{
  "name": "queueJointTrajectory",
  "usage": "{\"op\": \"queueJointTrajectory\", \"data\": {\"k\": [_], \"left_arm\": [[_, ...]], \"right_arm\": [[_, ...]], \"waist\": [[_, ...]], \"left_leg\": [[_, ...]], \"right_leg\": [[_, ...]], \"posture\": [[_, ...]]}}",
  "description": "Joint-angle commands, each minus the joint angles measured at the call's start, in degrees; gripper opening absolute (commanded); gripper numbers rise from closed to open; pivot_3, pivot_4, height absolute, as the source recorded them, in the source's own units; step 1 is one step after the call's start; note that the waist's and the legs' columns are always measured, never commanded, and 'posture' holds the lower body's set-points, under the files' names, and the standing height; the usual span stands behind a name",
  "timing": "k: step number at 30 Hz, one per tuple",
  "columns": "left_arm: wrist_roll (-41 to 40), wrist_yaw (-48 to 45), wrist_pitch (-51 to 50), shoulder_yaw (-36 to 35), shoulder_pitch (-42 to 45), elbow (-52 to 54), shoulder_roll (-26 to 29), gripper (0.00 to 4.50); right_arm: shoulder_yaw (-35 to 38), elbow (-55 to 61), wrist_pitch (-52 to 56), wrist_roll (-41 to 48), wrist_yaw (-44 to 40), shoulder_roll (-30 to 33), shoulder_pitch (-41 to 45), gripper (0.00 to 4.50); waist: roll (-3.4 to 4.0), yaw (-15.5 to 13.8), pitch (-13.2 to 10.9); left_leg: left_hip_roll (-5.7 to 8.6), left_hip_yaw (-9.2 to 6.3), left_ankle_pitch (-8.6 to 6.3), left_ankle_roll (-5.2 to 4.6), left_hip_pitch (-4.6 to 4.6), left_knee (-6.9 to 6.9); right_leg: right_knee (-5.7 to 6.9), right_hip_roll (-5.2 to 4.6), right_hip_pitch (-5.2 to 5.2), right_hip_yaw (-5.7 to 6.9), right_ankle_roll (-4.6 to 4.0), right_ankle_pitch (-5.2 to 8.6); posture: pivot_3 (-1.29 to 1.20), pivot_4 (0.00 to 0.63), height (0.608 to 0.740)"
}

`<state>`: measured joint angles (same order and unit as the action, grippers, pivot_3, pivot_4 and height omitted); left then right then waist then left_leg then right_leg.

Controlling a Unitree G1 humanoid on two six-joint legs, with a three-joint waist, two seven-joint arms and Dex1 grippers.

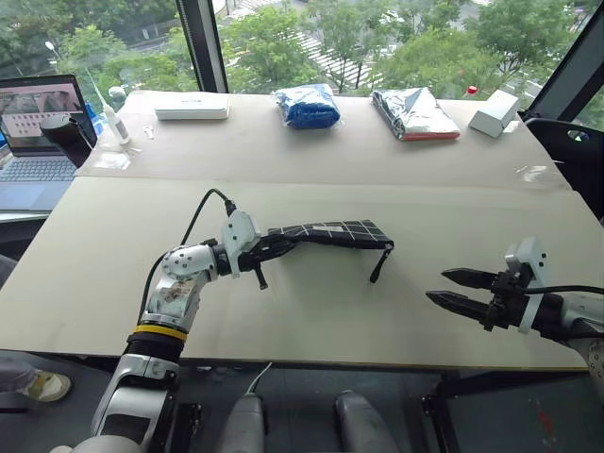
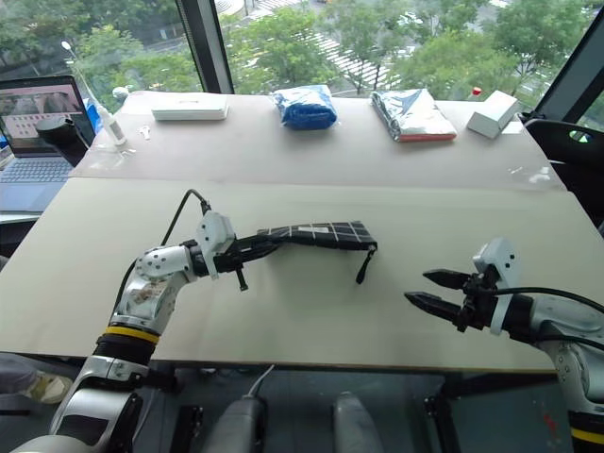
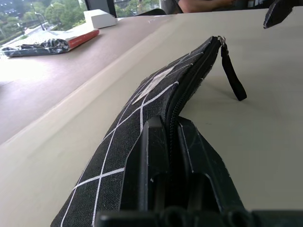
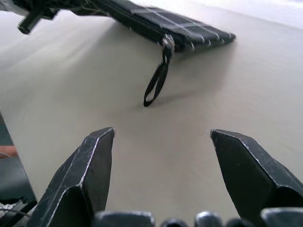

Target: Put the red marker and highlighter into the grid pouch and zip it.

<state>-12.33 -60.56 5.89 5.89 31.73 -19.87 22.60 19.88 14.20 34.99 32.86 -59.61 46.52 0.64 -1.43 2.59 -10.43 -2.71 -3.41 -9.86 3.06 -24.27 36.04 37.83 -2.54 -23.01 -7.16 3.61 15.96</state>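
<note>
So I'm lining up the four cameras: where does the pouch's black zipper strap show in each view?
Left eye view: zipper strap hangs off the grid pouch end, just right of centre.
Right eye view: strap just right of centre.
Left wrist view: strap upper right.
Right wrist view: strap upper middle.
Shared landmark: the pouch's white grid lines.

Left arm reaches across level, its black two-fingered left gripper (image 1: pixel 276 247) clamped tight on the end of the black grid-lined fabric pouch (image 1: pixel 335 232); right arm reaches in from the right, right gripper (image 1: pixel 457 289) fingers spread wide, empty
</note>
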Motion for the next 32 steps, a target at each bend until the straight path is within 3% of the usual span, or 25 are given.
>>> {"op": "queueJointTrajectory", "data": {"k": [1, 4, 11, 15, 22, 27, 32], "left_arm": [[-0.11, -2.63, 3.12, 0.64, 2.4, -1.66, -0.42, 0.84], [-0.33, -5.61, 5.41, 1.33, 3.39, -4.02, -0.94, 1.78], [-1.01, -5.78, 5.85, -0.49, 2.89, -4.32, -0.24, 4.47], [-8.05, -4.61, -8.45, -3.93, -2.08, 5.19, 2.19, 4.47], [-16.36, 9.54, -31.88, -15.17, -12.78, 20.59, 7.53, 4.47], [-16.98, 16.37, -37.58, -20.55, -17.4, 25.66, 10.33, 4.47], [-20.73, 20.32, -39.73, -26.37, -20.42, 27.94, 9.41, 4.47]], "right_arm": [[1.71, 1.49, -1.76, 0.74, 2.03, -0.65, 0.49, 3.66], [1.24, 2.21, -1.44, 1.57, 2.71, -1.33, 0.84, 3.66], [0.48, 1.77, -1.64, 1.33, 2.99, -1.49, 1.29, 3.66], [-0.03, 0.51, -2.22, 0.67, 3.06, -1.43, 2.08, 3.66], [-1.71, -5.64, -4.07, -0.05, 2.17, -2.08, 6.09, 3.66], [-4.18, -12.06, -6.05, -1.18, 1.31, -2.89, 10.5, 3.66], [-7.28, -18.07, -8.05, -3.25, 0.37, -3.38, 15.23, 3.66]], "waist": [[-0.01, -0.08, 0.0], [-0.01, -0.29, -0.01], [-0.01, -0.11, -0.01], [0.0, 0.22, 0.0], [-0.01, 0.19, -0.01], [-0.03, -0.11, -0.03], [-0.03, -0.11, -0.03]], "left_leg": [[0.0, 0.0, 0.0, 0.0, -0.01, 0.0], [0.0, 0.0, 0.0, 0.0, -0.02, 0.0], [0.0, -0.01, 0.0, 0.0, -0.01, -0.01], [-0.01, 0.0, 0.0, 0.0, -0.01, -0.04], [-0.04, -0.02, 0.0, 0.0, 0.03, 0.0], [-0.04, -0.02, 0.0, 0.0, 0.03, -0.01], [-0.04, 0.01, 0.0, 0.0, 0.03, 0.04]], "right_leg": [[-0.01, 0.0, 0.0, 0.0, 0.0, 0.0], [-0.03, 0.0, 0.0, 0.01, 0.0, 0.0], [-0.02, 0.0, 0.0, 0.01, -0.01, 0.0], [0.01, 0.0, -0.01, -0.01, -0.01, -0.01], [0.09, 0.0, -0.01, 0.01, 0.0, 0.0], [0.09, 0.0, -0.01, 0.04, -0.01, 0.0], [0.06, 0.0, -0.01, 0.03, -0.03, -0.01]], "posture": [[0.0, 0.15, 0.74], [0.0, 0.15, 0.74], [0.0, 0.15, 0.74], [0.0, 0.15, 0.74], [0.0, 0.15, 0.74], [0.0, 0.15, 0.74], [0.0, 0.15, 0.74]]}}
